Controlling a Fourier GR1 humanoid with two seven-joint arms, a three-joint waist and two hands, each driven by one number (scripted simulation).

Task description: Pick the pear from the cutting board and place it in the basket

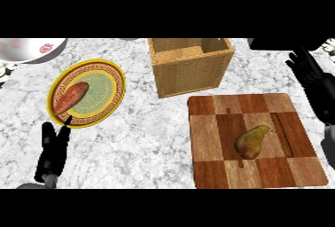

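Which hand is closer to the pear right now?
Right. The right hand sits open near the view's right edge, above and right of the pear on the cutting board. The left hand is far across the counter, by the plate.

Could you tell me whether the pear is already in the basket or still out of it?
Out. The pear lies on the cutting board, below the basket, whose visible inside shows nothing in it. Neither hand touches it.

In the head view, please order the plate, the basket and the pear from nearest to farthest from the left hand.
From the left hand, low at the view's left:
1. Plate, just above its fingers, carrying a sweet potato.
2. Basket, upper middle.
3. Pear, on the cutting board, right.
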